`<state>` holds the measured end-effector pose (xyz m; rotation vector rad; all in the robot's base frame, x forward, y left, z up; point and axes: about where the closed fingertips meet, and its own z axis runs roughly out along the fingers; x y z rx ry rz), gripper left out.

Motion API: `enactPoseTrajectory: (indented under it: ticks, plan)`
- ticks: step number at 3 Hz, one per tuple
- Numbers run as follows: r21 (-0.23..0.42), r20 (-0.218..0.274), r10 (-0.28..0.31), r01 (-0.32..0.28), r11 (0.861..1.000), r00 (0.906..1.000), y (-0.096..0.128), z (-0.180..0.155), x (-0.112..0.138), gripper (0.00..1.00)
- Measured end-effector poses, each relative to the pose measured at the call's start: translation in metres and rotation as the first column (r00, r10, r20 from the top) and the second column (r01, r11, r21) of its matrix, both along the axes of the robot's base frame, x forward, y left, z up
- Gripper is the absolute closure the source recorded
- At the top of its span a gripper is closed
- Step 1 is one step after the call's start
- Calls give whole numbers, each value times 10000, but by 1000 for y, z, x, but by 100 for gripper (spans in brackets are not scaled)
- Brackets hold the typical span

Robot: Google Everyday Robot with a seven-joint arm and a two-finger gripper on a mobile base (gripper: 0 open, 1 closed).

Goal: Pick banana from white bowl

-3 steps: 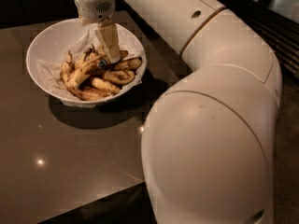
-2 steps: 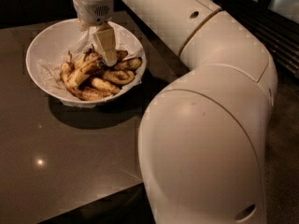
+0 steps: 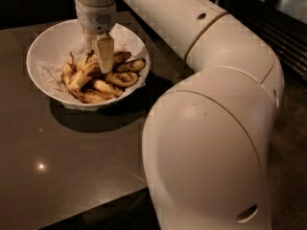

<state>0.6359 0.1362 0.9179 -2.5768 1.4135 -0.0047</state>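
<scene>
The white bowl (image 3: 48, 47) stands on the dark table at the upper left, lined with crumpled white paper. It holds several overripe yellow-brown bananas in a pile. A long banana (image 3: 80, 77) lies slanted on the left of the pile; no blue sticker shows, so I cannot tell which one is the task's banana. My gripper (image 3: 101, 63) hangs straight down from the white wrist over the middle of the bowl, its tip down at the top of the pile among the bananas. The wrist hides the back of the pile.
The dark glossy table (image 3: 72, 166) stretches toward the front, its edge running along the bottom left. My large white arm (image 3: 211, 143) fills the right half of the view. Dark slatted furniture (image 3: 283, 37) stands at the far right.
My gripper has come down and slightly left, from above the pile to its top. The arm's elbow has shifted with it. The bowl and bananas have not moved.
</scene>
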Motion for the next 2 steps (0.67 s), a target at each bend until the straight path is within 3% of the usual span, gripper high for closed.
enactPoseTrajectory:
  ticks: [2]
  plan:
    - [-36, -860, -133, 131, 9999, 9962, 3, -29, -7, 52]
